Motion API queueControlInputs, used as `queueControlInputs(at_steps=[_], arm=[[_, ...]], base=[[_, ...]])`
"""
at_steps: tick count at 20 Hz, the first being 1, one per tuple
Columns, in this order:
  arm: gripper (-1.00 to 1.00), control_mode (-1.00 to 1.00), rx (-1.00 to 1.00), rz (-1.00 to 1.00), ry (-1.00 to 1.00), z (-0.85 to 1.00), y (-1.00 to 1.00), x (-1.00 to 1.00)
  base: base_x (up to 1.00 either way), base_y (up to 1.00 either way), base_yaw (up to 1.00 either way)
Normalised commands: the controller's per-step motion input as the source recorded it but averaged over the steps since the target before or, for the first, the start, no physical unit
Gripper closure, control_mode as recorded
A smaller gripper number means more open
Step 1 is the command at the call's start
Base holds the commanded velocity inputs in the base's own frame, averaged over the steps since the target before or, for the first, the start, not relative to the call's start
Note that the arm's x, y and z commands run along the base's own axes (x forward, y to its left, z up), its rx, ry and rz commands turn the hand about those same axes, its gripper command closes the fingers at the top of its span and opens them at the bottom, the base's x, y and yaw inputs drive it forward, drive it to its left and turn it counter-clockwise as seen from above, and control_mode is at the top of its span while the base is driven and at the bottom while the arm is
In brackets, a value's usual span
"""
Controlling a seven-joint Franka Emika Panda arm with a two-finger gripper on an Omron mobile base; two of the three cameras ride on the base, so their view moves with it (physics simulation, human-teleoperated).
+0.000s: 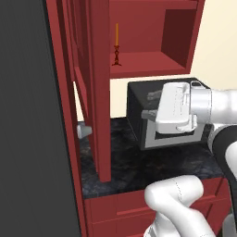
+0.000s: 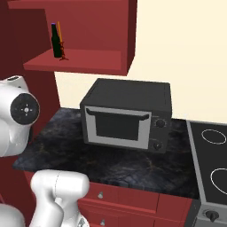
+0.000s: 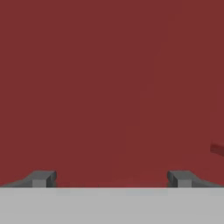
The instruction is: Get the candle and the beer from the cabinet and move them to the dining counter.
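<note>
The cabinet [image 1: 99,88] is dark red, and its open door stands edge-on in front of me. On its red shelf [image 2: 88,60] the thin orange candle [image 1: 116,46] stands upright in a small dark holder. In the right base view the dark beer [image 2: 56,42] bottle stands just left of the candle [image 2: 59,29]. My gripper [image 1: 149,105] hangs below the shelf, in front of the microwave, pointing left at the door with its jaws wide apart and nothing between them. In the hand view the gripper [image 3: 111,179] faces a plain red surface [image 3: 109,87]. The dining counter is out of view.
A black microwave [image 2: 126,117] sits on the black marble worktop [image 2: 66,146] with red drawer fronts [image 2: 128,199] below. A stove top [image 2: 213,155] lies at the right. A tall dark panel [image 1: 28,139] fills the left. A small grey knob [image 1: 83,131] sits on the door's left face.
</note>
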Motion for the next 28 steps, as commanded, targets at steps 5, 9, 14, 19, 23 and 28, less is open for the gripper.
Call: queueControlInputs(at_steps=[5,9,14,19,23,28], arm=[[-1.00,-1.00,-0.01,-0.24,0.00,0.05,0.00,-0.01],[-1.00,-1.00,-0.05,-0.22,0.00,0.00,0.00,-0.01],[-1.00,-1.00,-0.07,-0.21,0.00,0.00,0.00,0.00],[-1.00,-1.00,-0.03,-0.13,0.01,0.12,-0.20,0.00],[-1.00,-1.00,0.00,-0.04,0.02,0.19,-0.42,0.00],[-1.00,-1.00,0.00,-0.08,0.01,0.10,-0.29,0.00]], base=[[0.00,0.00,0.00],[0.00,0.00,0.00],[0.00,0.00,0.00],[0.00,0.00,0.00],[0.00,0.00,0.00],[0.00,0.00,0.00]])
